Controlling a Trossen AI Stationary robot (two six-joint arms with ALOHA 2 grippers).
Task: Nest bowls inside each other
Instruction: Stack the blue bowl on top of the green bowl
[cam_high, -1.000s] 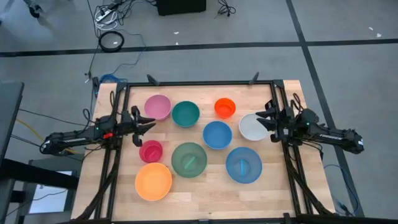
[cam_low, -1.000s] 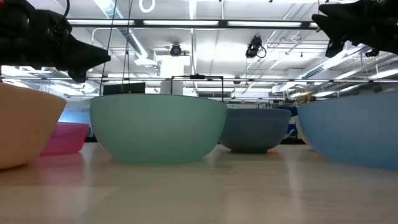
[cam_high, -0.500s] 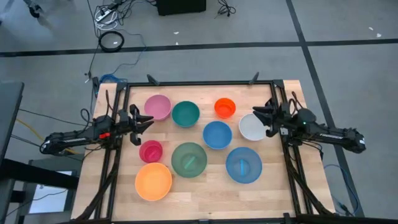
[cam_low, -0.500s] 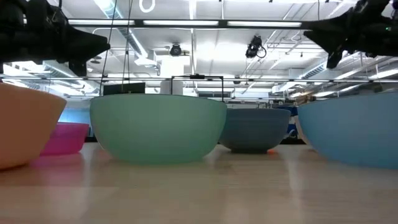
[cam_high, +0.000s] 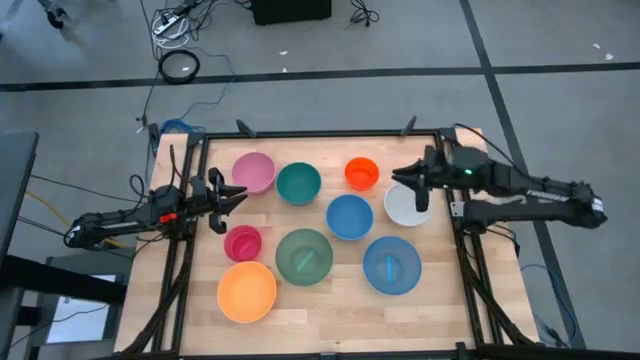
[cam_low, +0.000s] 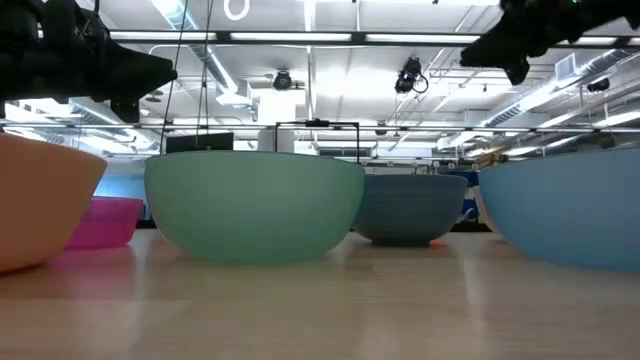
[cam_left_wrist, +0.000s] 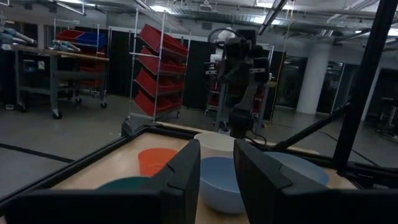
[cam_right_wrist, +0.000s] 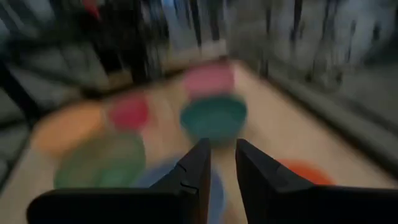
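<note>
Item: nine bowls, loose on the wooden table (cam_high: 450, 300), centre frame, none nested yet. Smooth moulded plastic, round, thin rims; I judge them light, stiff, slippery, best pinched at the rim.
White bowl (cam_high: 405, 207), right of centre: my right gripper (cam_high: 412, 184) hangs over its upper edge, fingers slightly parted, holding nothing.
Small orange bowl (cam_high: 361, 173) just beside.
My left gripper (cam_high: 236, 197), left of frame, slightly open, empty, near the small red bowl (cam_high: 242, 243).

Plain bowls: pink bowl (cam_high: 253, 171), teal bowl (cam_high: 298, 183)
</note>
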